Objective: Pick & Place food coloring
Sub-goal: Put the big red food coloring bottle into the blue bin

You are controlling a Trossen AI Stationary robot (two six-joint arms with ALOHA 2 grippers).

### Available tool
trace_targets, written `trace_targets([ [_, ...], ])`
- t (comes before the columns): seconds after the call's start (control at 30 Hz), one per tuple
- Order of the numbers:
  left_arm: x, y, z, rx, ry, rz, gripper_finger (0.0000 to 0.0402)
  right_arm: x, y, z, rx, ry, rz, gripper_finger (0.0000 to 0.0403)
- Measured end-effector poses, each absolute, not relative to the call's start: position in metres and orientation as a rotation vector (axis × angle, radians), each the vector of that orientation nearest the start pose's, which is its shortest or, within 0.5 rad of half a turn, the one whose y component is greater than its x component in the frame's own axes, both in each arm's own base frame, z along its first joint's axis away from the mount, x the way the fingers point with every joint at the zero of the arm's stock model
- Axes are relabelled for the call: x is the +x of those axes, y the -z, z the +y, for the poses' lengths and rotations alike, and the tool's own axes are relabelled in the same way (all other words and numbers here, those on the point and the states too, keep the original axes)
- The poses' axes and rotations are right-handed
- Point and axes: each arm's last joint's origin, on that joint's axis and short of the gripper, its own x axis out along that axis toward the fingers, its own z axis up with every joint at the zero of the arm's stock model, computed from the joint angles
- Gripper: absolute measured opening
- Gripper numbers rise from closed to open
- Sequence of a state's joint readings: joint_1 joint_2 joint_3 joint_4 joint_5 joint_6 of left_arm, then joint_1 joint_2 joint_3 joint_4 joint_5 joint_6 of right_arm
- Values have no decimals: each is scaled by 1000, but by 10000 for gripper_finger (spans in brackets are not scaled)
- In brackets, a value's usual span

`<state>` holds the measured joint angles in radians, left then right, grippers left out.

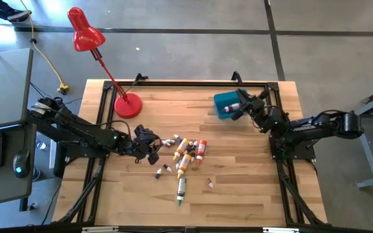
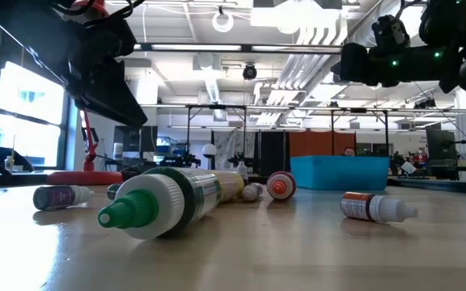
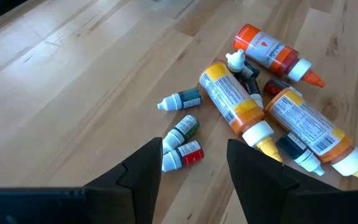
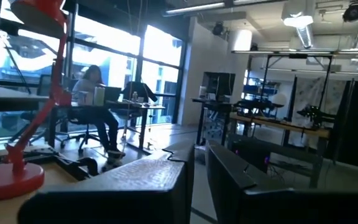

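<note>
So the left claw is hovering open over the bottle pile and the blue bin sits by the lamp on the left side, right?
Not quite. The high view shows the blue bin at the table's back right, by the right claw, away from the lamp. The left claw does hover open at the bottle pile.

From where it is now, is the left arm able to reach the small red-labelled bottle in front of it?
Probably yes. The left hand hovers open just short of the small red-labelled bottle, and nothing lies between them.
</note>
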<state>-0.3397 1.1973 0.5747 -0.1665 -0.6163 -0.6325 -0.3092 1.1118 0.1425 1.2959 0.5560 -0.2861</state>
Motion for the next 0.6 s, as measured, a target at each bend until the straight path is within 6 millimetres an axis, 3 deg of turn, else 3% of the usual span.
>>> trace_targets([
  [0.17,215,-190,-58,-240,-464,586,179,174,-199,-71,-243,877,-98,57],
  [0.37,215,-190,-59,-248,-445,596,179,197,-198,-77,-343,751,251,101],
  [0.47,215,-190,-59,-248,-445,596,179,208,-216,-84,-372,798,416,115],
  [0.6,215,-190,-59,-248,-445,596,179,216,-256,-97,-346,796,576,118],
])
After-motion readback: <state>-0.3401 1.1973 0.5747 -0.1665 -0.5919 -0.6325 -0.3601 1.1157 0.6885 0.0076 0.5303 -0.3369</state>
